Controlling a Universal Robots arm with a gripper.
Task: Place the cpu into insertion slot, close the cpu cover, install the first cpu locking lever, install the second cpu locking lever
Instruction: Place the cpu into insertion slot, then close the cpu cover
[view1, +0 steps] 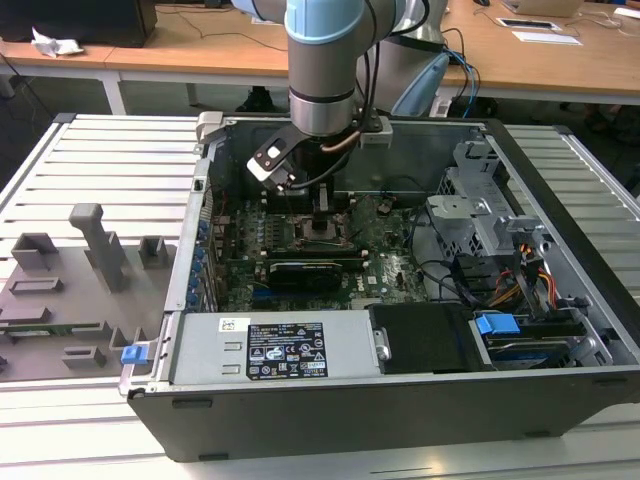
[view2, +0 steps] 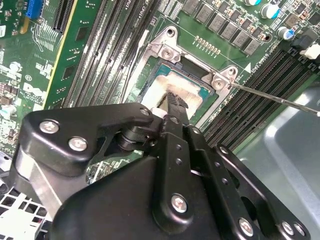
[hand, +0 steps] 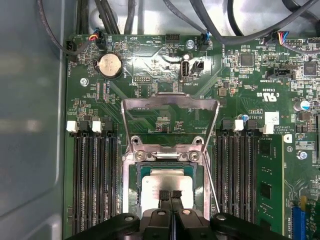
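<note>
Over the square black insertion slot (hand: 134, 185), the black gripper (hand: 170, 194) is clenched empty, tips at the silvery-grey square cpu (hand: 167, 179) lying inside. Uneven pressing could tilt the chip, damaging the slot; the metal-frame cpu cover (hand: 170, 101) stands raised.

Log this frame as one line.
tool: shut, tips over cpu | cpu: in insertion slot | cpu cover: open, swung back
</note>
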